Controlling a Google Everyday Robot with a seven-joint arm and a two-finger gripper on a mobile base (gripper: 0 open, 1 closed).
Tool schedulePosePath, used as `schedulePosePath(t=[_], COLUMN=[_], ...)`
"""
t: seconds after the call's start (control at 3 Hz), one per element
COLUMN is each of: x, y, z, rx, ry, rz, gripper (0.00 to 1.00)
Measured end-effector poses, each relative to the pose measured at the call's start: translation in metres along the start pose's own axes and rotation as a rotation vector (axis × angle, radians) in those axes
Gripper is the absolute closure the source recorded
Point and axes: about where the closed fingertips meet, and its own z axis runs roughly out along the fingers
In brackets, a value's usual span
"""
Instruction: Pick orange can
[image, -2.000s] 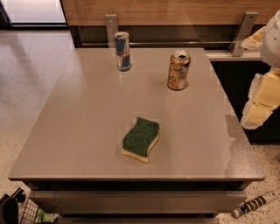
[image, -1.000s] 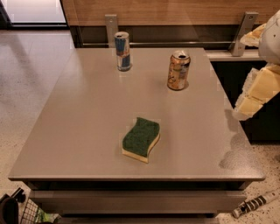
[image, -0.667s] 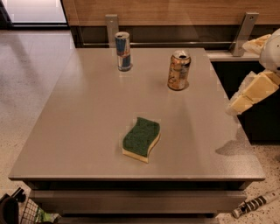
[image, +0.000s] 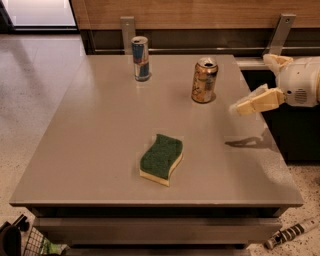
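The orange can (image: 204, 80) stands upright on the grey table (image: 100, 130), at the back right, with its silver top and pull-tab opening showing. My gripper (image: 251, 83) comes in from the right edge of the view, above the table's right side, a little to the right of the can and apart from it. Its pale fingers (image: 256, 102) are spread open and hold nothing. One finger points left toward the can, and its shadow falls on the table below.
A slimmer blue-and-silver can (image: 140, 58) stands at the back centre-left. A green-and-yellow sponge (image: 161, 158) lies in the middle front. A wooden wall with metal brackets (image: 278, 33) runs behind the table. A dark cabinet is to the right.
My gripper has moved left, from beyond the table's right edge to over its right side, closer to the orange can. The cans and sponge have not moved.
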Motion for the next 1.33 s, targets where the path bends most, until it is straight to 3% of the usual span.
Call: schedulePosePath(t=[0.33,0.67,1.0,1.33], x=[-0.008,-0.008,-0.003,0.008], y=[-0.015,-0.015,-0.018,-0.026], z=[0.021,0.021,0.038,0.074], rx=[0.023,0.022,0.014,0.005], ry=[-0.148,-0.148,-0.198,-0.277], rz=[0.041,0.041,0.074,0.15], gripper=[0.0,0.0,0.0,0.0])
